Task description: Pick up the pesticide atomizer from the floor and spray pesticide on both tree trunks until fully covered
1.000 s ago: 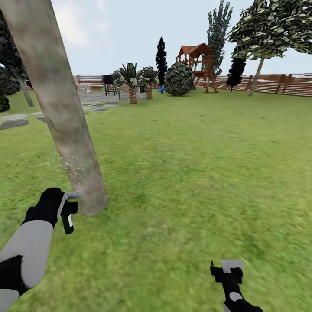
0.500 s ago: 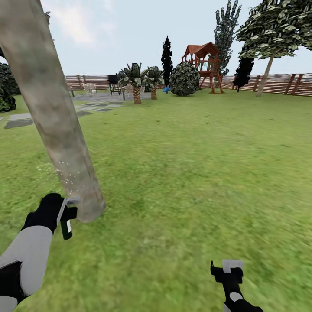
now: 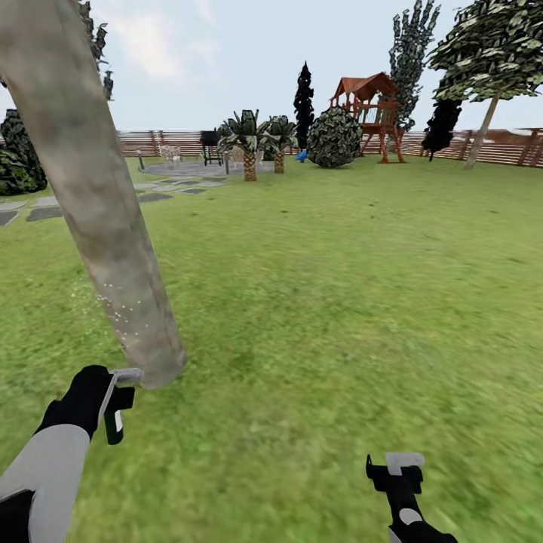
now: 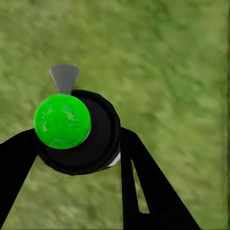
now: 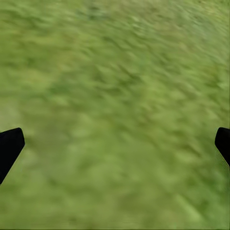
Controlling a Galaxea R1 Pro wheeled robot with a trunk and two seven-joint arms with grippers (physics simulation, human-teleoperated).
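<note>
Pesticide atomizer, half hidden by left tool.

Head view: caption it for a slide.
Left gripper holds the atomizer beside a speck-dusted trunk; right gripper hangs open over grass.

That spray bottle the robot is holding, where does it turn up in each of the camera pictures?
Head view: the pesticide atomizer sits low at the left, in the left gripper, beside the foot of the tree trunk.
Left wrist view: the atomizer's green-capped top lies left of centre, between the jaws.
Right wrist view: grass between the tips of open jaws, no bottle.
Shared landmark: the grass.
</note>
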